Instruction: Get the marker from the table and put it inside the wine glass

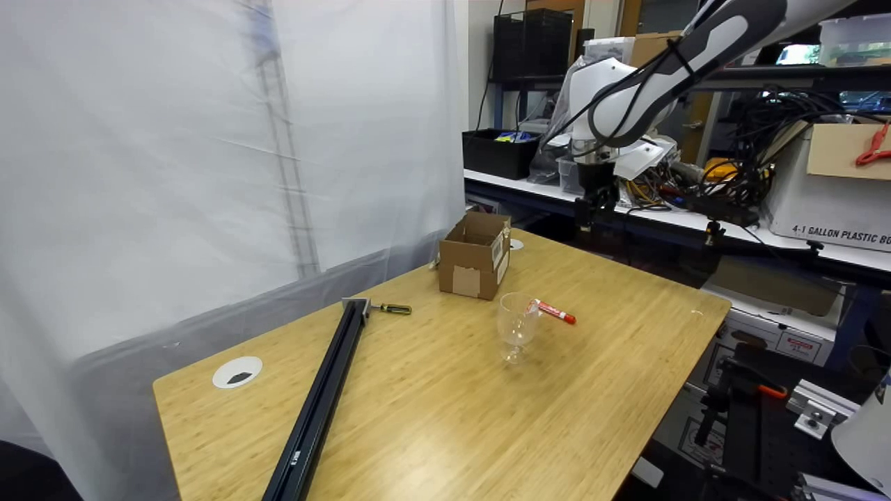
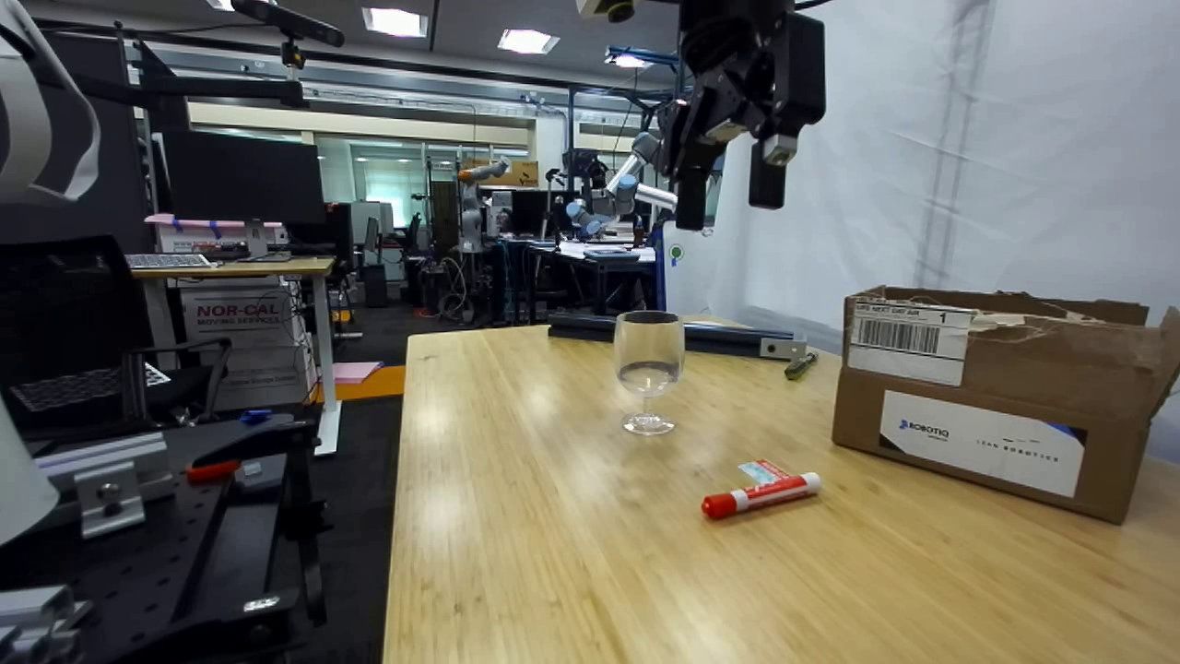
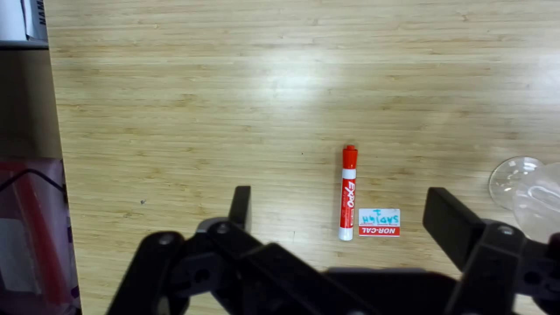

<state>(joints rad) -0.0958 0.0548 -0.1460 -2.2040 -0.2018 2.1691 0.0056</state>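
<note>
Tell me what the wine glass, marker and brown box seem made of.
Wine glass: shiny, see-through; glass or clear plastic, looks alone can't settle it.
Marker: probably smooth plastic, from its even red cap and printed barrel.
Brown box: matte cardboard, given its torn, papery edge.

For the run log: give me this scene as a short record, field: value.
target: red marker, lying on table
goal: glass, upright on table, marker not in it
grasp: hand open, raised above table, holding nothing
beside target: small card, flat, not touching marker
other items: open-topped box; long black bar; screwdriver near one end of bar
status: marker not yet picked
</note>
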